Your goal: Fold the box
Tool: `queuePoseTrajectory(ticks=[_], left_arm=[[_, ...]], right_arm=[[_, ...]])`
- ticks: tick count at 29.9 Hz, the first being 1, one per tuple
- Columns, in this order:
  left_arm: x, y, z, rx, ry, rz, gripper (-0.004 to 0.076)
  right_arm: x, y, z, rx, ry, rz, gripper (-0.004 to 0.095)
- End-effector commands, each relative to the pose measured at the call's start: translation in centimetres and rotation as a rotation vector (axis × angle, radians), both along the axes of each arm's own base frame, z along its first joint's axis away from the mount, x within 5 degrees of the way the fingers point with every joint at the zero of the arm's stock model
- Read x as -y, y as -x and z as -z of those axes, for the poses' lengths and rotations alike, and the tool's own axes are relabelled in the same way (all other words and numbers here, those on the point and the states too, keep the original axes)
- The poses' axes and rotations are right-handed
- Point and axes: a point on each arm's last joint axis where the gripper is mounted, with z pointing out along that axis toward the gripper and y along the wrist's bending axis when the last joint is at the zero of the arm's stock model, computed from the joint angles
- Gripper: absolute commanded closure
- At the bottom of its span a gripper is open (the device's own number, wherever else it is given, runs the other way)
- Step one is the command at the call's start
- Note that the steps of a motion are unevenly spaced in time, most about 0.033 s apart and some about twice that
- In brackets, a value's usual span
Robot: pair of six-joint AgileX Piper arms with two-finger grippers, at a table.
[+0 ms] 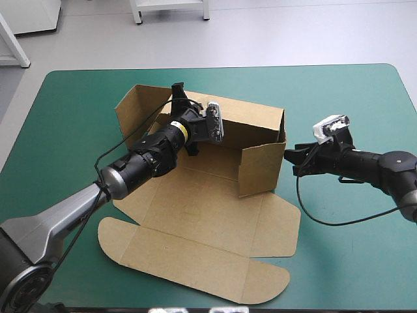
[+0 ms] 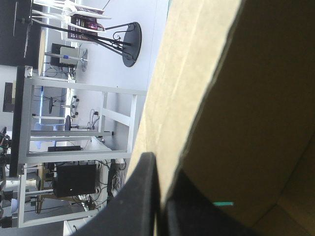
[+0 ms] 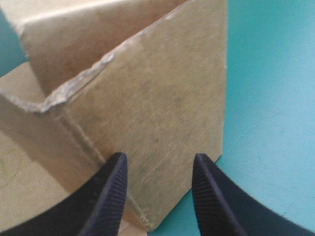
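The brown box (image 1: 208, 202) lies mid-table with its back wall and right side wall (image 1: 262, 168) raised and a left flap standing up. Its lid lies flat toward the table's front edge. My left gripper (image 1: 177, 91) sits at the top edge of the back wall near its left corner. In the left wrist view the left gripper (image 2: 161, 196) is shut on the box (image 2: 236, 98), the board pinched between its black fingers. My right gripper (image 1: 291, 160) hovers just outside the right wall. In the right wrist view the right gripper (image 3: 158, 172) is open, the box's wall (image 3: 147, 98) close ahead and nothing between its fingers.
The teal-green cover (image 1: 352, 104) shows bare to the right of the box and along the far edge. The flat lid with its rounded flaps (image 1: 195, 261) reaches close to the table's front edge.
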Motion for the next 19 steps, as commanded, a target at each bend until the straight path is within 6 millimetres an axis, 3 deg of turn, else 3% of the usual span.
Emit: queuePoseTrajectory(ticks=[1,10,16,19], left_arm=[[-0.3,0.5,-2.3,0.045,0.069,0.009,0.0732],[-0.3,0.5,-2.3,0.045,0.069,0.009,0.0732],[-0.3,0.5,-2.3,0.046,0.071,0.012,0.0732],[-0.2,0.5,-2.3,0.045,0.076,0.013,0.0732]], right_arm=[[-1.2,0.7,-1.7,0.048,0.019,-0.017,0.0509],[-2.7,1.0,-2.3,0.129,0.089,-0.039,0.0491],[-3.9,1.2,-2.3,0.134,0.086,-0.053,0.0232],[-4.0,1.2,-2.3,0.127,0.079,-0.053,0.0209]])
